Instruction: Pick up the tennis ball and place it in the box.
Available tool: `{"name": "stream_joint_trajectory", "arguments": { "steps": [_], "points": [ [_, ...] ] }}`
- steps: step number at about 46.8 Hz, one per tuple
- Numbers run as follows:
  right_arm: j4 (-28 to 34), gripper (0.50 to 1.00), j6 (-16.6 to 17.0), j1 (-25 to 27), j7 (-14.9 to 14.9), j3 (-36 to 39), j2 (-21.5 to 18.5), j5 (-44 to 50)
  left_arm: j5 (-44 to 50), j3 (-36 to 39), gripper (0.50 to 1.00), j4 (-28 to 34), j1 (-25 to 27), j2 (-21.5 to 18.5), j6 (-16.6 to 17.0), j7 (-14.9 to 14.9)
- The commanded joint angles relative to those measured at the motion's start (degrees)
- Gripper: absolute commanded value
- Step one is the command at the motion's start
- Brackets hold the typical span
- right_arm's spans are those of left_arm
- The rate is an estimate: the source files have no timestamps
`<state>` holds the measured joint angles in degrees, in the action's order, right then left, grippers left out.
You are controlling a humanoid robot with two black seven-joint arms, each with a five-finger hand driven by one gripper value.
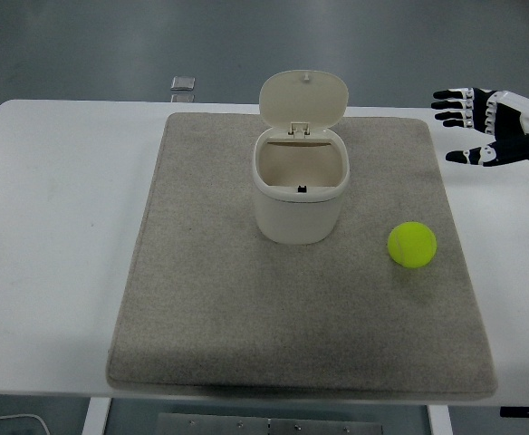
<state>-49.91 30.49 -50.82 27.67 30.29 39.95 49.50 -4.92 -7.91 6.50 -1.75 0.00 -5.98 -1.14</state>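
On my head view I log the following. One white desk (56,227), carrying a grey mat (210,317) that covers most of its middle. One cream box (299,195), standing upright on the mat, its hinged lid (303,98) raised at the far side and its inside open to view. One yellow-green tennis ball (412,245), resting on the mat to the right of the box and a little nearer to me, apart from it and touching nothing else. One right hand (500,131), black and white, entering from the right edge, to the right of the box and beyond the ball; its fingers (452,105) are spread and point toward the box, holding nothing. One small pale object (183,84) lies past the desk's far edge, left of the box.
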Motion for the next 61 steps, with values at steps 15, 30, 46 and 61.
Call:
{"name": "stream_joint_trajectory", "arguments": {
  "steps": [15,30,46,61],
  "points": [
    [-15.38,0.911,-3.60,1.43,6.69,-5.32,9.36,14.65,0.00,0.00,0.992,0.00,-0.01,0.00,0.00,0.00],
    [-21.19,0.909,-21.43,3.62,7.31,-14.99,9.98,23.00,0.00,0.00,0.992,0.00,-0.01,0.00,0.00,0.00],
    [-21.10,0.907,-25.40,4.59,6.96,-15.70,9.10,24.15,0.00,0.00,0.992,0.00,-0.01,0.00,0.00,0.00],
    [-20.49,0.895,-27.24,6.00,6.60,-15.52,7.69,24.06,0.00,0.00,0.992,0.00,-0.01,0.00,0.00,0.00]
  ]
}}
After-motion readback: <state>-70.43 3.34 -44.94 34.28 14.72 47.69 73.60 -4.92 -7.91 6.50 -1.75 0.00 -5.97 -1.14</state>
